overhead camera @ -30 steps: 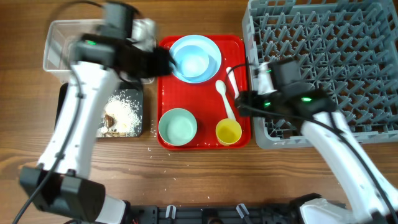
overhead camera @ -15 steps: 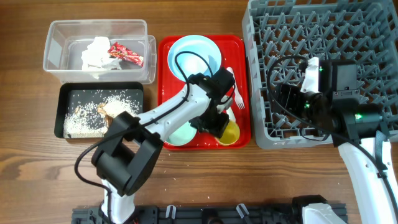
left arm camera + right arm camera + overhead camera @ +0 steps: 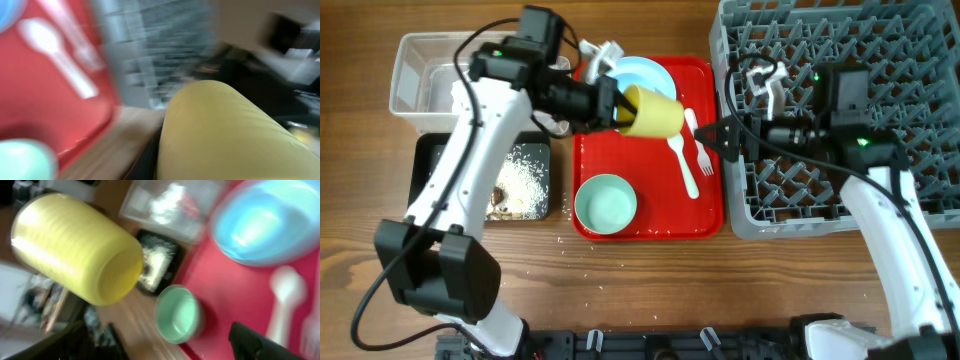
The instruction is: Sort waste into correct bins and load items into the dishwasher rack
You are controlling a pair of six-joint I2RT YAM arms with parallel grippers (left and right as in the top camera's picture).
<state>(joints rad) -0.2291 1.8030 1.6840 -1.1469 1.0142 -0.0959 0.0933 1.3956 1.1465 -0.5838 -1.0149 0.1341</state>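
**Operator:** Where do we locate the small yellow cup [image 3: 655,115]?

**Technician:** We find it lifted off the desk [image 3: 740,300]. It lies on its side in the left pincer [image 3: 620,104], which is clamped on the end nearer the arm. The cup is a finely ribbed, slightly tapered plastic cylinder. It hangs over the far part of the flat red serving tray [image 3: 650,228].

**Operator:** What do we record for the right pincer [image 3: 723,140]?

**Technician:** We record it as spread apart and empty. In the wrist view its dark fingers [image 3: 255,342] sit at the lower corners with nothing between them. It is at the left wall of the dishwasher rack [image 3: 860,60], a grey plastic grid of upright pegs, and points toward the cup without touching it.

**Operator:** What do we list on the tray?

**Technician:** We list four things.
- A glossy pale blue bowl [image 3: 645,72] at the far end.
- A second round bowl [image 3: 606,203], greener in tint, near the front left.
- A white plastic spoon [image 3: 682,160].
- A fork [image 3: 699,140], side by side with the spoon on the right.

**Operator:** And the bins?

**Technician:** The clear rectangular tub [image 3: 415,60] is largely hidden by the left arm. The shallow black tray [image 3: 423,165] just in front of it carries loose white rice [image 3: 525,175] with brownish scraps.
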